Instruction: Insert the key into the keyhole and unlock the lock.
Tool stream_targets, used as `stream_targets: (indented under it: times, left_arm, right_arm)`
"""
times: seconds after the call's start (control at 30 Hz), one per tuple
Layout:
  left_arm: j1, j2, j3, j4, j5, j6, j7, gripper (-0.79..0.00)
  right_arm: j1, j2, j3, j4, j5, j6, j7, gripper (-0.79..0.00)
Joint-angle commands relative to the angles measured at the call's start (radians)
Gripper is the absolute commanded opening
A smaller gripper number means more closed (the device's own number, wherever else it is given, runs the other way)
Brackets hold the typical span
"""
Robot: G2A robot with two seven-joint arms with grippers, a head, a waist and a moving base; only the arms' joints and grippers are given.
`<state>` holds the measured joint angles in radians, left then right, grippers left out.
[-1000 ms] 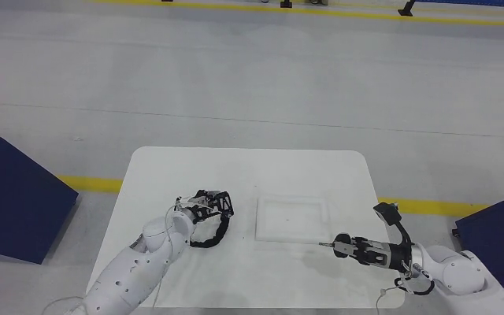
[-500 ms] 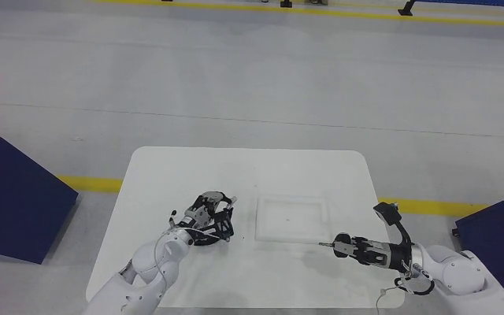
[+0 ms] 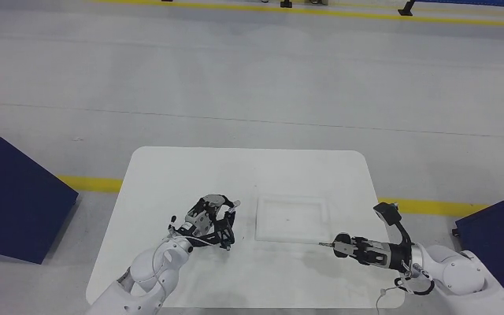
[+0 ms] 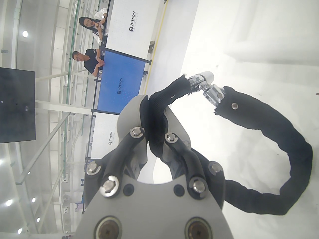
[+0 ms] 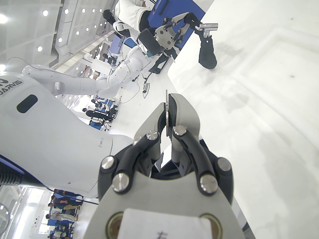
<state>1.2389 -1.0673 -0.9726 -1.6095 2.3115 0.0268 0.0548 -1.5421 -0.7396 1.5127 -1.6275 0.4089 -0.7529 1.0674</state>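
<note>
The lock is a black fabric-sleeved cable (image 4: 274,118) with a chrome lock head (image 4: 206,88) joining its two ends. My left gripper (image 4: 149,100) is shut on the sleeve just beside that head. It holds the loop up on the left half of the table (image 3: 157,181), where the lock (image 3: 222,228) hangs under the left gripper (image 3: 206,219). My right gripper (image 5: 170,100) is shut on the key (image 5: 166,104), a thin metal blade seen edge-on. In the top view the right gripper (image 3: 342,246) sits near the tray's front right corner, with the key (image 3: 323,245) pointing left. From the right wrist, the lock head (image 5: 208,27) shows far ahead.
A shallow white tray (image 3: 291,219) lies between the two arms at the table's middle. Blue panels stand off the table at the left (image 3: 27,205) and the right (image 3: 480,228). The floor beyond carries a yellow line.
The left arm drew back toward the table's front and turned its wrist, lifting the cable loop off the surface and swinging the chrome head to the right. The right arm stayed still.
</note>
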Motion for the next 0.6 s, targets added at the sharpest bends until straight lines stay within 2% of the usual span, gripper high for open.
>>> stream_targets:
  times: [0.0,0.1,0.27,0.57]
  left_arm:
    - [0.000,0.000,0.000,0.000,0.000,0.000,0.000,-0.785]
    - [0.006,0.000,-0.004,-0.003,0.014,0.008,0.002,-0.785]
    - [0.049,0.009,-0.031,-0.029,0.064,0.082,0.113,-0.785]
    - [0.139,0.018,-0.071,-0.063,0.000,0.281,0.449,-0.785]
  right_arm:
    - [0.000,0.000,0.000,0.000,0.000,0.000,0.000,-0.785]
    - [0.000,0.000,0.000,0.000,0.000,0.000,0.000,-0.785]
    - [0.000,0.000,0.000,0.000,0.000,0.000,0.000,-0.785]
    - [0.000,0.000,0.000,0.000,0.000,0.000,0.000,-0.785]
